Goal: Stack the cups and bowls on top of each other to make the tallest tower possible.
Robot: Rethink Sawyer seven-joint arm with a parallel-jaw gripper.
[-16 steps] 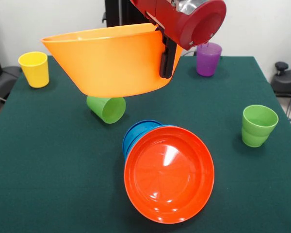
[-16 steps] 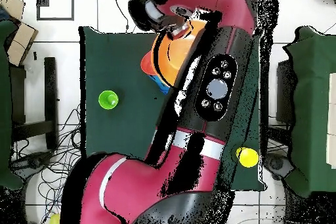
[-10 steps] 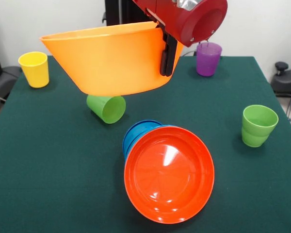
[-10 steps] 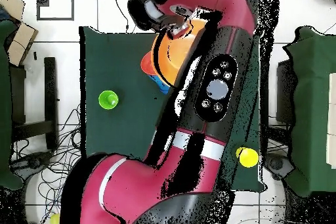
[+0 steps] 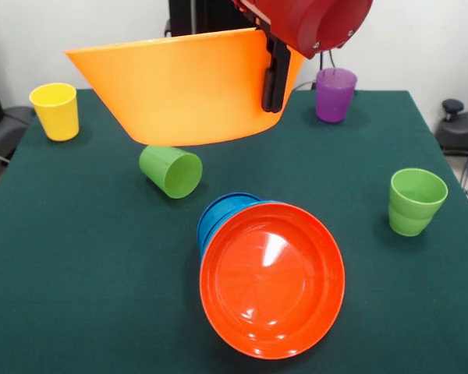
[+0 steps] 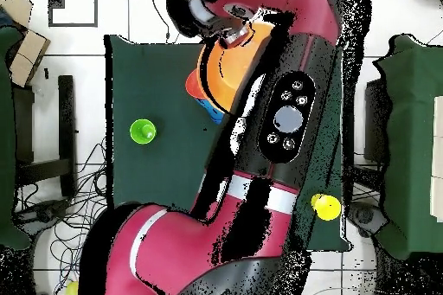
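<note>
**Big bowl up in the air**

The gripper (image 5: pixel 274 74) has its jaws clamped on the rim of the big yellow-orange bowl (image 5: pixel 183 89), holding it clear above the green table (image 5: pixel 78 257), tilted. Below sits the orange-red bowl (image 5: pixel 271 279) nested on blue bowls (image 5: pixel 218 214), leaning over. A green cup (image 5: pixel 171 171) lies on its side nearby.

You're looking at a robotics lab: a green-clothed table (image 5: pixel 78 257) is standing on white floor tiles (image 6: pixel 156 15), with cables (image 6: pixel 78 214) trailing at the overhead view's lower left.
</note>
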